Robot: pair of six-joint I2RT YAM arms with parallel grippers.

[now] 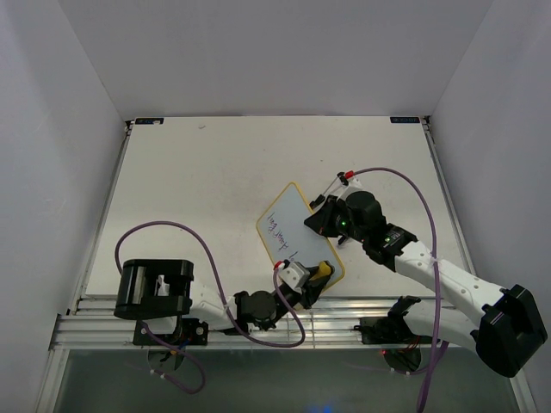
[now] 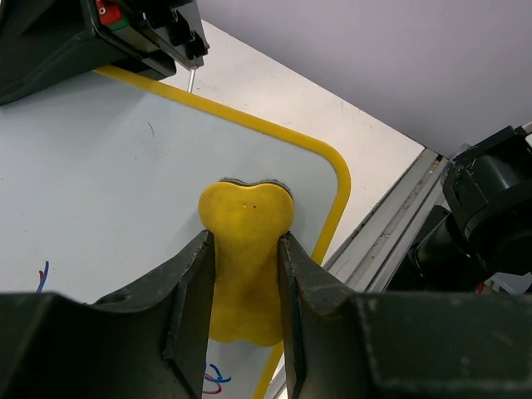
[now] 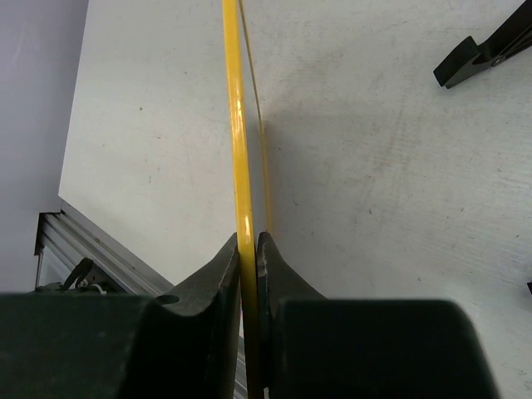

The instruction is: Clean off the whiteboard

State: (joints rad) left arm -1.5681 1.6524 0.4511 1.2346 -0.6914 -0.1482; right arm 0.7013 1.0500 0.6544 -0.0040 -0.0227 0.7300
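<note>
The whiteboard (image 1: 288,225), white with a thin yellow frame, lies slanted near the table's front, with purple handwriting (image 1: 275,231) along its left part. My left gripper (image 1: 315,274) is shut on the yellow peanut-shaped eraser (image 2: 245,208), which presses on the board's near right corner (image 2: 108,183). Small blue and red marks (image 2: 214,381) show just under the eraser. At the board's right side my right gripper (image 1: 318,222) is shut on the yellow frame edge (image 3: 235,125), which runs between its jaws (image 3: 248,243).
Metal rails (image 1: 258,314) line the table's near edge, right beside the board's corner (image 2: 391,233). White walls close in the left, right and back. Purple cables (image 1: 172,228) loop over both arms. A black piece (image 3: 482,50) shows at the right wrist view's upper right.
</note>
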